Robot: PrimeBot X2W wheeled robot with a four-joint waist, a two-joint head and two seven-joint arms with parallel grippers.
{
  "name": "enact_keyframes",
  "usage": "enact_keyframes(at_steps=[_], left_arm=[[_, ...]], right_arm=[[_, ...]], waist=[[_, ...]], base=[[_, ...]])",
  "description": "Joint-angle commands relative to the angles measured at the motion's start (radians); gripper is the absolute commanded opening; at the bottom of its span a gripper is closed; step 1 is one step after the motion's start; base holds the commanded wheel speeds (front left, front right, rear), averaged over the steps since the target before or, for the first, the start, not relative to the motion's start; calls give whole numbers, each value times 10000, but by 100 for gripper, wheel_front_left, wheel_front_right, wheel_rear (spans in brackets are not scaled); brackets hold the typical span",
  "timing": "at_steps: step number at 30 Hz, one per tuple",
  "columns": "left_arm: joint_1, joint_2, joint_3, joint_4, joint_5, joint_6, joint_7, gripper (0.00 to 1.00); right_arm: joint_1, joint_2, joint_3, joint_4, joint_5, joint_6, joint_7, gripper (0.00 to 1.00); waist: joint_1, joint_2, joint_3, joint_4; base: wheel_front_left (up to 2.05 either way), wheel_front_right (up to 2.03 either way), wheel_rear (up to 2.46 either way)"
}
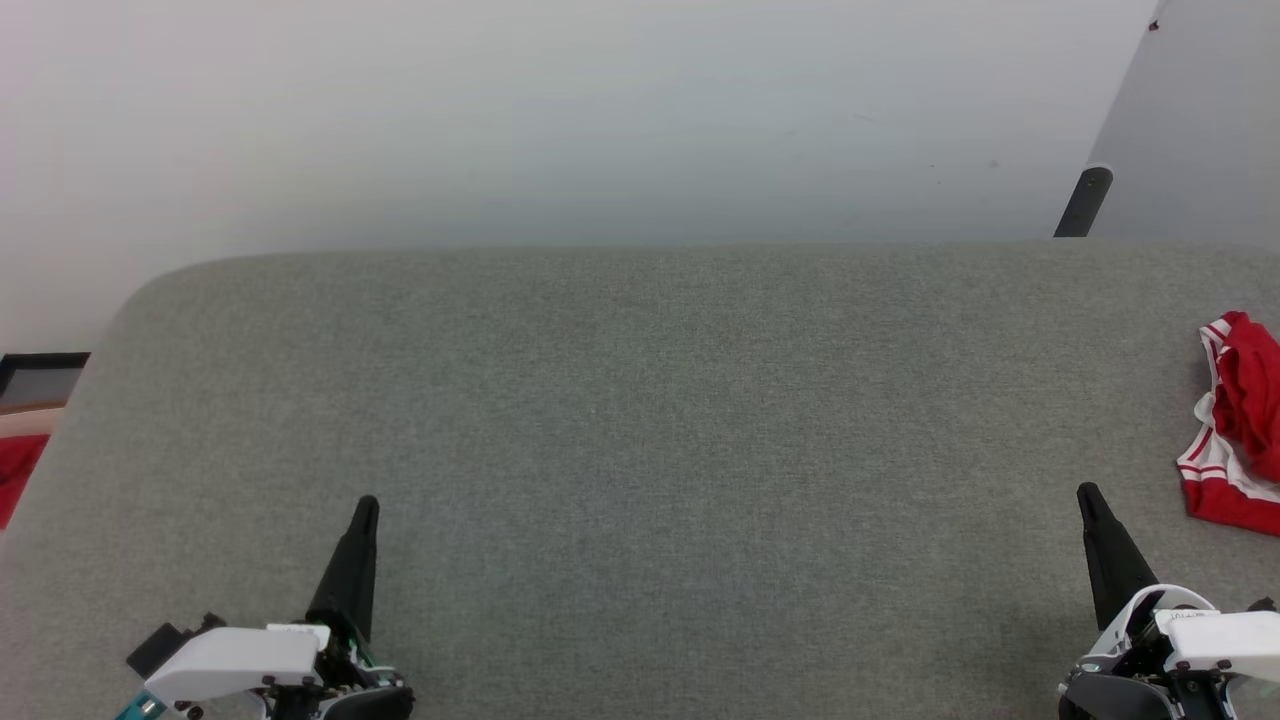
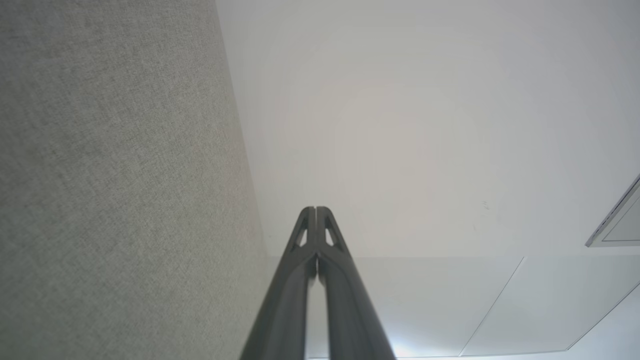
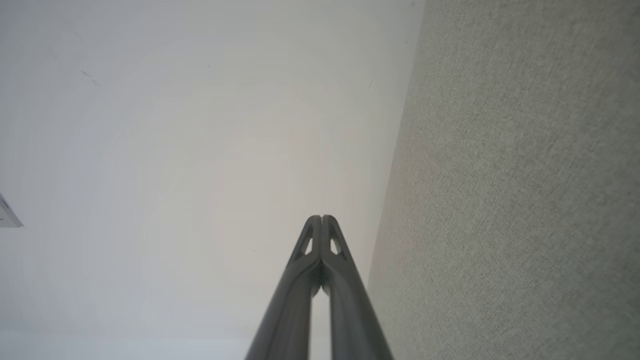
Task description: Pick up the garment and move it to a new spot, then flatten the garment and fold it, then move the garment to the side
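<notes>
The garment (image 1: pixel 1238 420), red with red-and-white striped trim, lies bunched at the far right edge of the grey fabric-covered table (image 1: pixel 640 430), partly cut off by the head view's border; its lettering is hidden. My right gripper (image 1: pixel 1087 493) is shut and holds nothing, hovering near the table's front right, a short way left of and nearer than the garment. At the front left, my left gripper (image 1: pixel 366 505) is also shut with nothing in it. Both wrist views show the fingertips pressed together: the left gripper (image 2: pixel 316 209) and the right gripper (image 3: pixel 321 217), each beside the table's edge with white wall beyond.
A patch of red cloth (image 1: pixel 18 470) shows beyond the table's left edge, below a dark-framed object (image 1: pixel 40 370). A dark post (image 1: pixel 1083 200) stands behind the far right corner beside a grey panel (image 1: pixel 1200 120). The white wall (image 1: pixel 560 120) runs behind the table.
</notes>
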Motion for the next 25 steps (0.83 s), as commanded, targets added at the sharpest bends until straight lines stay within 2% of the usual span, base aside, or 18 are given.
enact_keyframes(at_steps=[1,25], left_arm=[[-80,1,22,10,-32,10,26,0],[-80,1,21,9,-33,10,25,0]], right_arm=[[-30,28,-2,-22,41,-3,22,0],[-30,28,-1,-22,41,-3,22,0]], waist=[[0,0,0,0],[0,0,0,0]], base=[[0,0,0],[0,0,0]])
